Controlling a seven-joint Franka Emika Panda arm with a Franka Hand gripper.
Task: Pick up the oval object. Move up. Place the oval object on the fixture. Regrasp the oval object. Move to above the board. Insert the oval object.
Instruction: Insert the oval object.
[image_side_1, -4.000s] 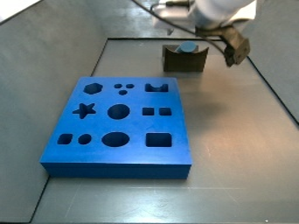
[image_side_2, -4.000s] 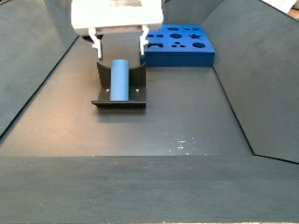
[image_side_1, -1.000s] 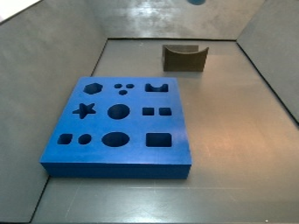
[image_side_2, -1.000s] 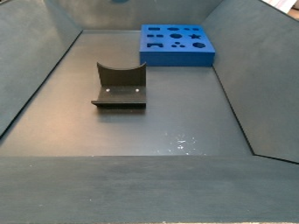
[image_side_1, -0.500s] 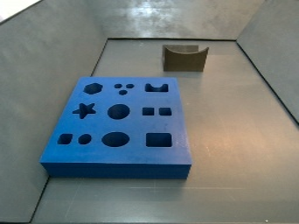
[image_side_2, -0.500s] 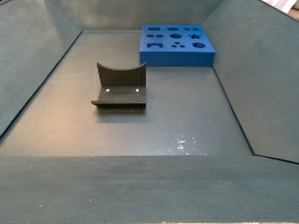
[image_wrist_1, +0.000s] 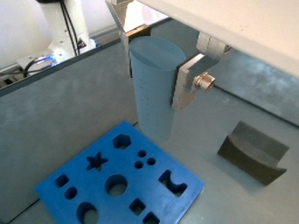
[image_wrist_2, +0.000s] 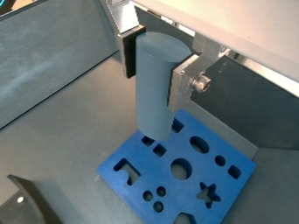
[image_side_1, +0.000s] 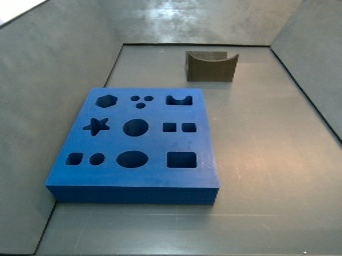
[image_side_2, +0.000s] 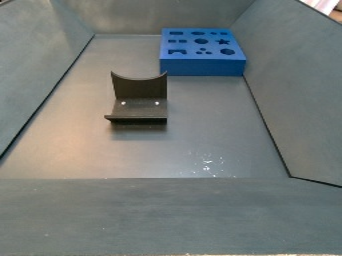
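Note:
In both wrist views my gripper is shut on the oval object, a pale blue-grey peg that hangs upright between the silver fingers. Far below it lies the bright blue board with its dark cutouts; the peg's lower end points toward the board's near edge. The dark fixture stands off to the side with its notch bare. Both side views show the board and the fixture, but neither the gripper nor the peg.
Grey sloped walls ring the dark floor. The board sits near one wall and the fixture stands apart from it on the floor.
Four seconds ago the gripper stood at the fixture with the peg lying in its notch. Later a blue tip showed at the side views' top edge; now it has gone.

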